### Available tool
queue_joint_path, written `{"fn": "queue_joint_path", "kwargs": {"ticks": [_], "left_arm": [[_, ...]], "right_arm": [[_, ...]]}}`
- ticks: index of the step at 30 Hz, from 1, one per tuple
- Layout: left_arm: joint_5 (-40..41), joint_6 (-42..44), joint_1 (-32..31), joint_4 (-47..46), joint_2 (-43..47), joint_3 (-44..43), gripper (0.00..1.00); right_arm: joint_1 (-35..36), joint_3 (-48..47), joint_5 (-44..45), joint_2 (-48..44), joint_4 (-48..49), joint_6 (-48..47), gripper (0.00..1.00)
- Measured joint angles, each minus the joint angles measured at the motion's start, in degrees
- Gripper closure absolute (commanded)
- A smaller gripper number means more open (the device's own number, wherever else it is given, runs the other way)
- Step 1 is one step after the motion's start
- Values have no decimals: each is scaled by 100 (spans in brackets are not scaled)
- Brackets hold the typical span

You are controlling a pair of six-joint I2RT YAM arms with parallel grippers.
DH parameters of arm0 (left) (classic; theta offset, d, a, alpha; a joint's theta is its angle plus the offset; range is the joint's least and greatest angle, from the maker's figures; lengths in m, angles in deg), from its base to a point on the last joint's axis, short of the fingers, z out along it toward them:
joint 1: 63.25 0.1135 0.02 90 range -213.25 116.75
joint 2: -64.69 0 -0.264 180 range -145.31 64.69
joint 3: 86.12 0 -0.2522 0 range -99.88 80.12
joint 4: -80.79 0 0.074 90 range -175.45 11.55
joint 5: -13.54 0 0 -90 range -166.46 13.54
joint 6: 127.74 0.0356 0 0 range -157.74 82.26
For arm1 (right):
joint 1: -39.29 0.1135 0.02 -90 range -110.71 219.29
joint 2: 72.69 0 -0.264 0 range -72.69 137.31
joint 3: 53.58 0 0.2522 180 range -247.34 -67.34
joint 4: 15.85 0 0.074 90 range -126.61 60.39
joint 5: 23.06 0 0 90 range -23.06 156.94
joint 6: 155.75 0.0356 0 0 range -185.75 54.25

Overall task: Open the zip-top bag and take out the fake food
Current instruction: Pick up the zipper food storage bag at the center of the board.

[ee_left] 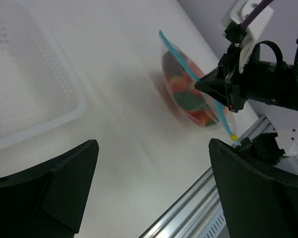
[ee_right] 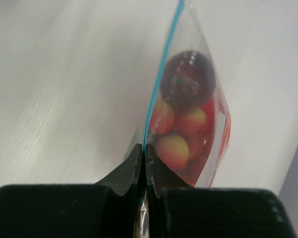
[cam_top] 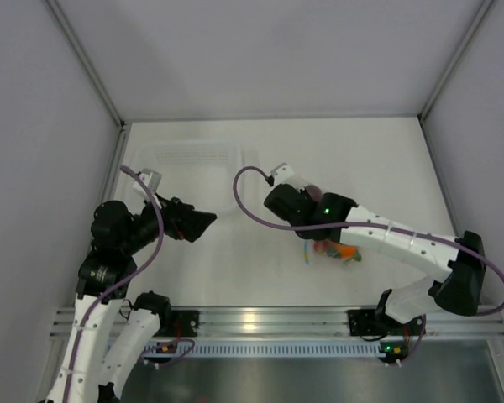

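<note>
**Zip strip pinched: the bag (ee_right: 188, 124) is in the right gripper (ee_right: 144, 154)**

White table (cam_top: 277, 159), with a clear tray (ee_left: 39, 99) at its far left. The left gripper (ee_left: 153, 146) is spread wide with nothing in it and faces the bag. The right gripper is clamped tight on the teal zip strip (ee_right: 161, 74), right of centre, about midway front to back. The food (ee_right: 174, 148) is all inside.

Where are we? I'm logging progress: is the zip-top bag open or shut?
Shut, it seems: the zip-top bag shows its zip strip as one unbroken teal line, pinched in the right gripper, fake food inside.
</note>
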Motion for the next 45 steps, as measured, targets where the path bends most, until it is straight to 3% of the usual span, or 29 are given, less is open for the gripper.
{"fn": "queue_joint_path", "kwargs": {"ticks": [6,10,19,29,36,45], "left_arm": [[-1117,-229,-85,-898,-527,-498,1],[-1259,-184,-461,-1325,-1117,-968,1],[-675,1049,-2647,-1703,-1805,-1211,1],[96,2214,-4146,-2181,-2144,-1325,1],[452,2677,-4492,-2258,-2828,-1574,1],[479,2940,-4566,-2267,-2861,-1576,1]], "right_arm": [[0,-525,-1119,-667,-304,-431,100],[0,-741,-1491,-957,-564,-608,100],[0,-997,-2229,-1390,-1073,-929,100],[0,-1285,-3075,-1635,-1325,-1510,100],[48,-1808,-3427,-1631,-1600,-1840,100],[151,-1991,-3869,-1631,-1729,-2179,100]]}}
